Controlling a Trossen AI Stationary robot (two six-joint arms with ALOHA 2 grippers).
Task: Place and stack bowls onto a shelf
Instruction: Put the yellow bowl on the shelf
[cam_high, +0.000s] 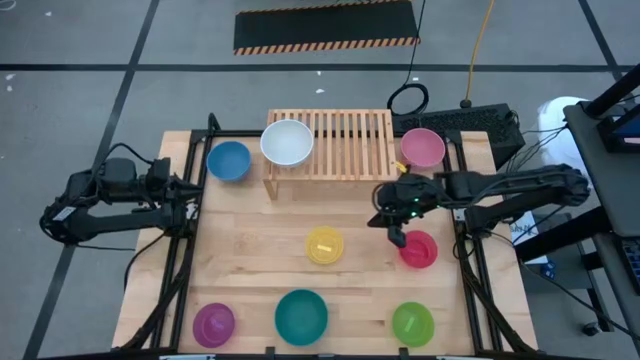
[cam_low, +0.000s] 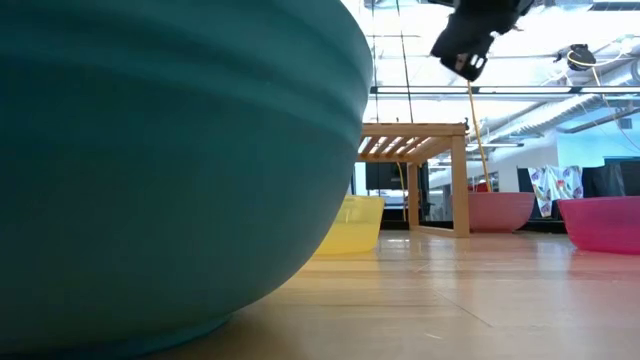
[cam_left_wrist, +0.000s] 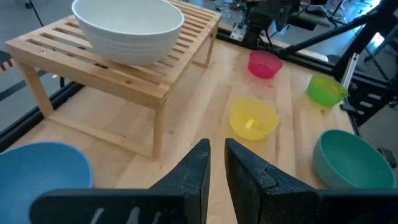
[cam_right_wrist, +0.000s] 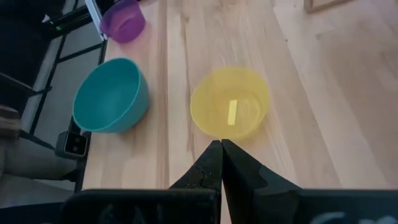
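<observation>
The light-wood shelf (cam_high: 345, 145) stands at the table's far middle, with the white bowl (cam_high: 287, 142) resting by its base on the left end of the slats. Blue bowl (cam_high: 229, 160) sits left of the shelf and pink bowl (cam_high: 422, 148) right of it. Yellow (cam_high: 324, 245) and red (cam_high: 420, 250) bowls sit mid-table. Purple (cam_high: 214, 323), teal (cam_high: 301, 315) and green (cam_high: 412, 323) bowls line the near edge. My right gripper (cam_high: 397, 237) hangs shut and empty, high above the table (cam_low: 466, 62), between the yellow and red bowls. My left gripper (cam_left_wrist: 217, 167) waits at the left edge, fingers almost together.
All bowls stand upright, mouths up. The middle and right part of the shelf top (cam_left_wrist: 186, 46) is bare slats. Bare wood (cam_high: 255, 250) lies between the left edge and the yellow bowl. Black frame rails (cam_high: 470, 280) run along the table's sides.
</observation>
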